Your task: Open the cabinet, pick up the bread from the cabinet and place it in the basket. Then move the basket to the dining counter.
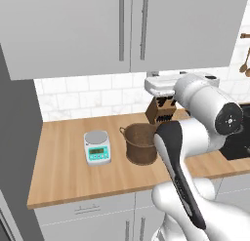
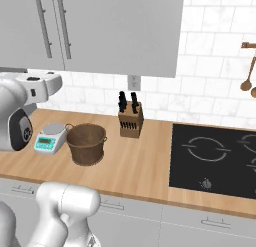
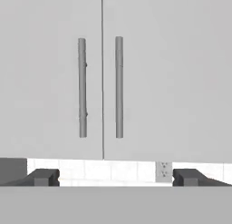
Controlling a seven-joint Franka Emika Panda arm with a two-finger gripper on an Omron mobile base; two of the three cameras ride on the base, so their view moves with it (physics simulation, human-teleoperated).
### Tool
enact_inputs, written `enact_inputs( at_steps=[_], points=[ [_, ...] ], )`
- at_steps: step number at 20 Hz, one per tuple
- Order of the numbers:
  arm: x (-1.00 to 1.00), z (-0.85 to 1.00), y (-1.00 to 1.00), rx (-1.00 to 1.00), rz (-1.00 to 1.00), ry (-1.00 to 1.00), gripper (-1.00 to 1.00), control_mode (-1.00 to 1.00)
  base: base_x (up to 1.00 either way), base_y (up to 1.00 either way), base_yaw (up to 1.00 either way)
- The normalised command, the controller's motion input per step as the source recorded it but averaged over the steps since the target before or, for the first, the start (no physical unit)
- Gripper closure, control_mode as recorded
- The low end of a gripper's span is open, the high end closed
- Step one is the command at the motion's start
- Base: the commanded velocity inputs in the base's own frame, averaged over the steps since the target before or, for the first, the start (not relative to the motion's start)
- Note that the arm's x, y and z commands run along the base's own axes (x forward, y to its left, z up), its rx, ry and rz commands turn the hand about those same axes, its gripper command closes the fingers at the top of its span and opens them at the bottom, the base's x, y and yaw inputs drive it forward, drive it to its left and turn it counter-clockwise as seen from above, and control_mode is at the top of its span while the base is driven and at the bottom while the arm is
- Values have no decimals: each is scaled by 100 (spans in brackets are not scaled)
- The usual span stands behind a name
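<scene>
Hand (image 3: 116,177) spread wide, empty, facing shut light grey flat-doored wall cabinet (image 3: 149,73) filling frame top. Better to centre on one silver bar handle (image 3: 119,87), then close squarely and pull.

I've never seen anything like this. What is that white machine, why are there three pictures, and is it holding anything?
It is a robot arm in a simulated kitchen. Two pictures come from cameras behind it, left and right. The third looks out from its hand: the gripper, open and empty, faces the closed cabinet and its two handles. On the counter stand a woven basket, a kitchen scale and a knife block; a hob lies to the right.
</scene>
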Motion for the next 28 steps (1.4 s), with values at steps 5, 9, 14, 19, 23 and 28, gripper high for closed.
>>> enact_inputs(
  at_steps=[5,9,14,19,23,28],
  points=[
    [1,45,58,2,-1,-3,-100,-100,0,0,0],
    [28,24,53,0,0,-5,-100,-100,0,0,0],
    [60,0,58,0,-2,-9,-100,-100,0,0,0],
    [70,-10,0,0,-1,-12,-100,-100,0,0,0],
    [56,-28,-9,0,-2,-15,-100,-100,0,0,0],
    [37,0,-5,1,-2,-1,-100,-100,0,0,0]
  ],
)
